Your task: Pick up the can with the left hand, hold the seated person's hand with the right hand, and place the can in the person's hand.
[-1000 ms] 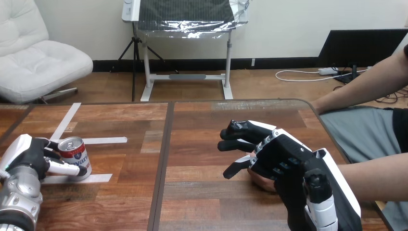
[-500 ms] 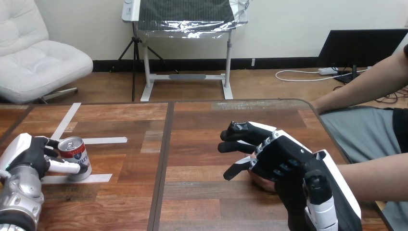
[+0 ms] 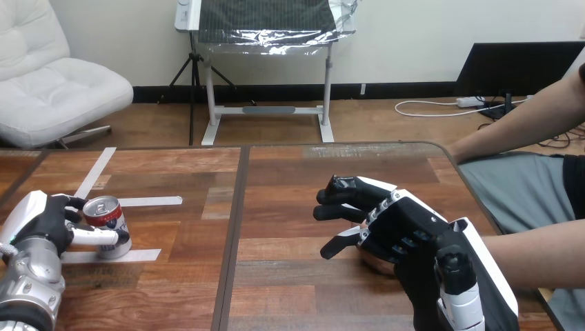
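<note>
Opened slightly around the red-and-silver metal can (image 3: pixel 105 219) with the left hand (image 3: pixel 43 224), at the brown wooden table's (image 3: pixel 276 172) left edge; ready to lift. Still covering the person's hand (image 3: pixel 376 261) with the right hand (image 3: pixel 407 231), grasp unclear.

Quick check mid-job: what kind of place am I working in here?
Likely a test setup: a wooden table with white tape marks by the can, a person's arm at its right side.

The can (image 3: pixel 107 219) sits at the table's (image 3: pixel 276 172) left; the right hand (image 3: pixel 407 227) covers the person's hand (image 3: pixel 374 260), centre-right.
</note>
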### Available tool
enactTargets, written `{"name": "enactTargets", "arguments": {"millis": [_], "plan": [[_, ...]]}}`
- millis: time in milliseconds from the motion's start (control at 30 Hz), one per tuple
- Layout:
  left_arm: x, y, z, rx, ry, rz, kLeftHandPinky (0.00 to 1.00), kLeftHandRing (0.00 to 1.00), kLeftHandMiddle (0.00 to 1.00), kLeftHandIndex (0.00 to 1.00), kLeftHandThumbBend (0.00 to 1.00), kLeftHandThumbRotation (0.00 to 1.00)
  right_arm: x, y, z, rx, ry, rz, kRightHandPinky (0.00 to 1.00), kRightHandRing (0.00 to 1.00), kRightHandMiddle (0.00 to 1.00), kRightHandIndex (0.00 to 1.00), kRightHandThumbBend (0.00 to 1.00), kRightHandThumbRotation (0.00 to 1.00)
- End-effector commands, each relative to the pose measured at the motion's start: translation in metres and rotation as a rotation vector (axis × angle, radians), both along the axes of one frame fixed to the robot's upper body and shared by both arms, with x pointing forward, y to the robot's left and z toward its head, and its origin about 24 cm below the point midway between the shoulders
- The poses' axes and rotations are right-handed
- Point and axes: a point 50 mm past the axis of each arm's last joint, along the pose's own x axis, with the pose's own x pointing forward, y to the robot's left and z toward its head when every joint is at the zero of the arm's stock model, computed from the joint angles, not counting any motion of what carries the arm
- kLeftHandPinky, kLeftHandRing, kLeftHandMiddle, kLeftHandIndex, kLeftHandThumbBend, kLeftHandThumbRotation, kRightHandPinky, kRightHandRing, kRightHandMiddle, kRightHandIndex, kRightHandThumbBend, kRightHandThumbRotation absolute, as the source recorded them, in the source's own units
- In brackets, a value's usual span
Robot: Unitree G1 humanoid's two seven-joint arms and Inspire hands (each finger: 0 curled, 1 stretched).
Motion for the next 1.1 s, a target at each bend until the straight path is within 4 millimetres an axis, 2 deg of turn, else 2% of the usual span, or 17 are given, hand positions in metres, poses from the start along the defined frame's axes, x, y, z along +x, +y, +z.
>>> {"name": "enactTargets", "arguments": {"millis": [0,1067], "plan": [[0.0244,-0.0107,0.0275,0.013,-0.105,-0.04,0.65,0.75,0.8,0.8,0.87,0.21,0.0022,0.0011,0.0168,0.017,-0.1,-0.01,0.55,0.75,0.77,0.76,0.75,0.93],[0.0305,-0.0163,0.0327,0.002,-0.119,-0.056,0.65,0.75,0.79,0.79,0.87,0.24,0.0001,0.0012,0.0164,0.022,-0.099,-0.012,0.57,0.75,0.77,0.76,0.74,0.93]]}}
